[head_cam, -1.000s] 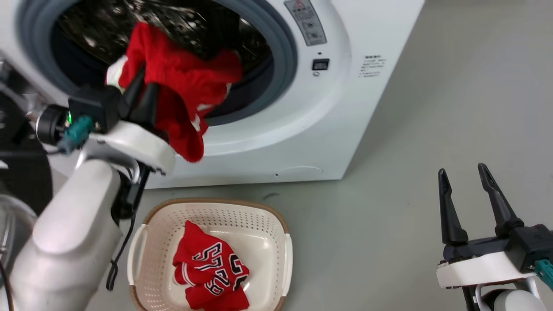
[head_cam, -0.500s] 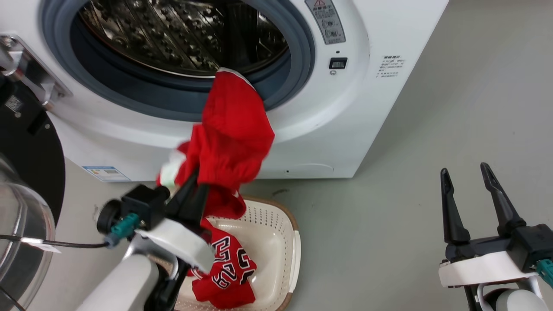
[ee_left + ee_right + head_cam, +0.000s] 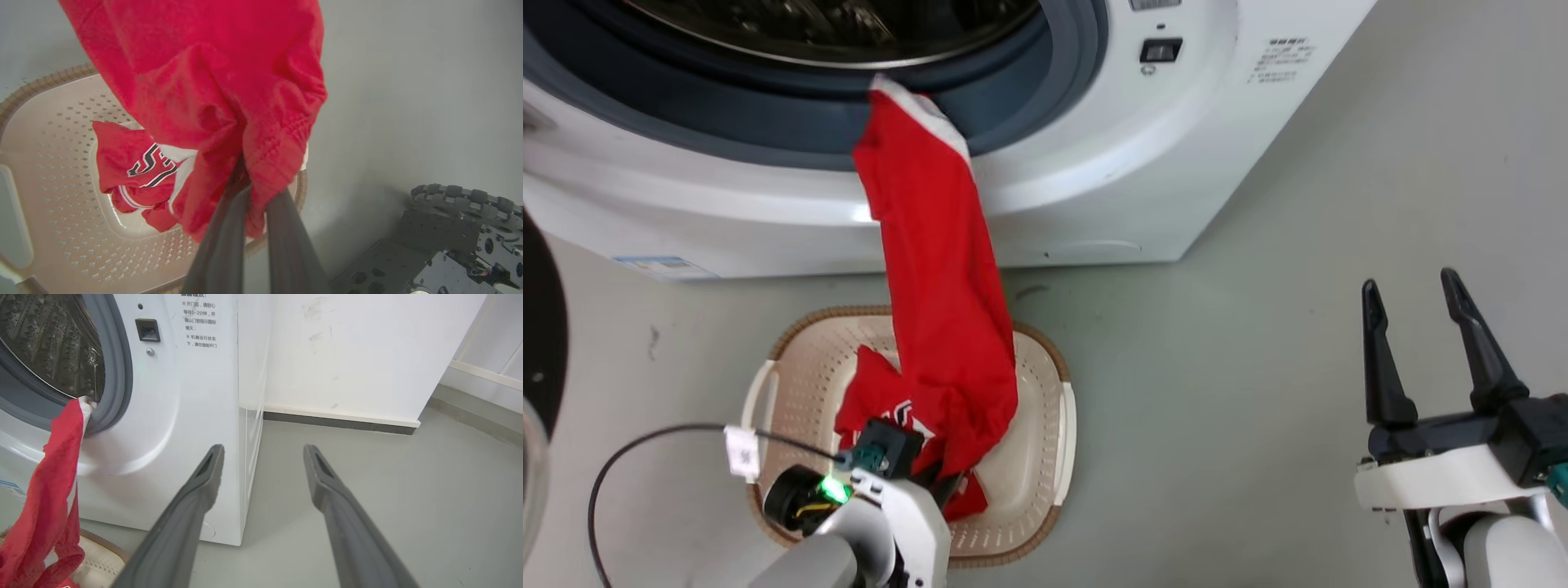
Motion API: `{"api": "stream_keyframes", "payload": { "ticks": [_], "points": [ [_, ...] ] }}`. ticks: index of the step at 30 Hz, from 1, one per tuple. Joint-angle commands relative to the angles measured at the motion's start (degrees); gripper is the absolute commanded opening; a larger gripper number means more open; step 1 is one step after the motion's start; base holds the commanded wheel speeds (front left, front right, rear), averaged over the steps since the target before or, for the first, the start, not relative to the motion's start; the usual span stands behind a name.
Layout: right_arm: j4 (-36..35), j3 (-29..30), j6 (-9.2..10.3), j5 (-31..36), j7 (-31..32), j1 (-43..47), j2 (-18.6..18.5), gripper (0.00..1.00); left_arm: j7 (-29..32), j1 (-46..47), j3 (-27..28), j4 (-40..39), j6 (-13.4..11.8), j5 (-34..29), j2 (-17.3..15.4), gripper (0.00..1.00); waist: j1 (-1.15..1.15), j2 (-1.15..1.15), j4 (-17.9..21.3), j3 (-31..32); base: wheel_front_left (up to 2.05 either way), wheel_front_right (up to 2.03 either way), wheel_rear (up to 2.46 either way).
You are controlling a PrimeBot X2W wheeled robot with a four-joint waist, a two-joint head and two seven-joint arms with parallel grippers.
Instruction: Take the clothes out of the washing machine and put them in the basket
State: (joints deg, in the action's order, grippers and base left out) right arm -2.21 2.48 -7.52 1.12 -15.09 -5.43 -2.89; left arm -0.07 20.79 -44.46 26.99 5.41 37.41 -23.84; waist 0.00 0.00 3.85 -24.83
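A plain red garment with white trim [image 3: 935, 269] hangs stretched from the grey ring of the washing machine [image 3: 1094, 163] down into the basket [image 3: 792, 367]. My left gripper [image 3: 939, 483] is low over the basket, shut on the garment's lower end; the left wrist view shows the fingers [image 3: 229, 228] pinching bunched red cloth [image 3: 229, 102]. The numbered jersey [image 3: 135, 163] lies in the basket [image 3: 45, 163] beneath it. My right gripper [image 3: 1410, 282] stands open and empty at the lower right, above bare floor. The right wrist view shows the right gripper [image 3: 263, 447] facing the machine's corner [image 3: 192, 396], with the garment [image 3: 57, 477] at left.
The machine's open black-rimmed door [image 3: 539, 327] stands at the far left. A black cable with a white tag [image 3: 739, 449] loops beside the basket. Grey floor [image 3: 1258, 367] spreads to the right of the basket. My wheeled base [image 3: 461, 228] sits close to the basket's right side.
The camera has tilted down. My left gripper has come down from the porthole to the basket, drawing the red garment out into a long strip. The right gripper has sunk a little.
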Motion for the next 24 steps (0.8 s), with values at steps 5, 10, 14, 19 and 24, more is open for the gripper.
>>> {"api": "stream_keyframes", "payload": {
  "ticks": [5,10,14,19,24],
  "points": [
    [-0.8,-0.1,0.06,-0.4,-0.1,-2.5,0.0,1.0,1.9,5.2,-2.3,7.0,1.4,0.0,1.6,0.0,0.0,0.0,2.4,-6.0,0.0,0.0,0.0],
    [-1.0,-0.4,0.06,-0.9,-0.1,-3.4,0.0,1.0,3.7,8.0,-4.2,13.1,1.8,0.2,2.0,0.0,0.0,0.0,3.9,-9.1,0.0,0.0,0.0],
    [-1.6,-0.5,0.06,-1.5,-0.1,-4.4,0.0,1.0,2.3,11.9,-5.3,18.4,1.9,-0.3,2.2,0.0,0.0,0.0,5.2,-12.3,0.0,0.0,0.0],
    [-2.5,-0.6,0.06,-2.3,-0.1,-5.1,0.0,1.0,-2.0,17.1,-5.4,25.1,2.0,-0.9,3.2,0.0,0.0,0.0,6.6,-16.0,0.0,0.0,0.0],
    [-3.0,-0.9,0.06,-2.9,-0.1,-5.7,0.0,1.0,-4.7,21.5,-5.1,32.5,2.0,-0.9,4.3,0.0,0.0,0.0,7.6,-19.0,0.0,0.0,0.0]
  ]
}}
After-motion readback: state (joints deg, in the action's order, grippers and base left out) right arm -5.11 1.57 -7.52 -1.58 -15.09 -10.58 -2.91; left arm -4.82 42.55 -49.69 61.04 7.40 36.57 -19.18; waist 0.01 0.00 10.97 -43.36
